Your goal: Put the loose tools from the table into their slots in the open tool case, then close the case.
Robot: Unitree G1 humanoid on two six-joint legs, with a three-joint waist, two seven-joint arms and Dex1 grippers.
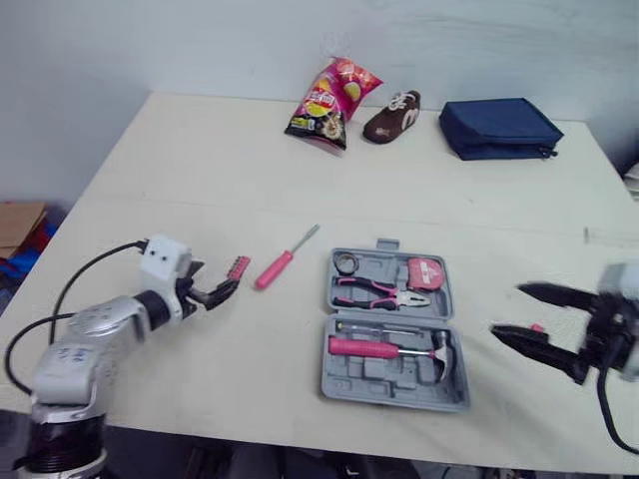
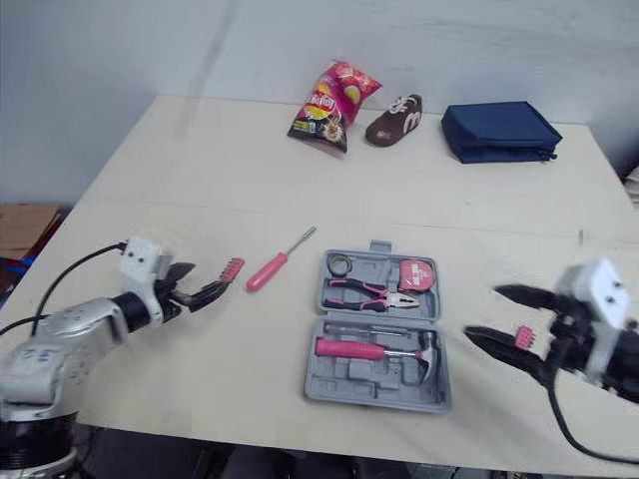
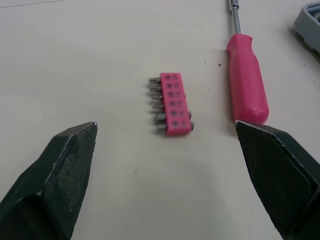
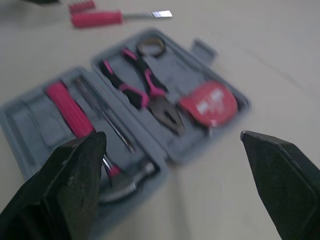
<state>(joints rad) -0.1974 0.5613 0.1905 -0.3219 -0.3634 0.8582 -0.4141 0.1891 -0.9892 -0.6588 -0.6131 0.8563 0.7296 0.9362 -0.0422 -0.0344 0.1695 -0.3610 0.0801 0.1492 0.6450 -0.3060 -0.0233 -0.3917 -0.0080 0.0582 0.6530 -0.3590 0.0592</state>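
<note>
- My left gripper hangs low over the pale beige table with its two black fingers spread wide and nothing between them.
- The pink plastic bit holder with a row of metal bits lies flat on the table just ahead of my left fingertips, not touching them.
- The pink-handled screwdriver with a slim metal shaft lies just beside the bit holder, on the side nearer the case. Its shaft points toward the far edge of the table.
- The grey plastic tool case lies open and flat between my two arms.
- The far half of the case holds pink-and-black-handled pliers and a pink tape measure.
- The near half holds a pink-handled hammer. Some of the moulded slots in front of it are bare.
- My right gripper hovers to the right of the case, apart from it, with its fingers spread and holding nothing.
</note>
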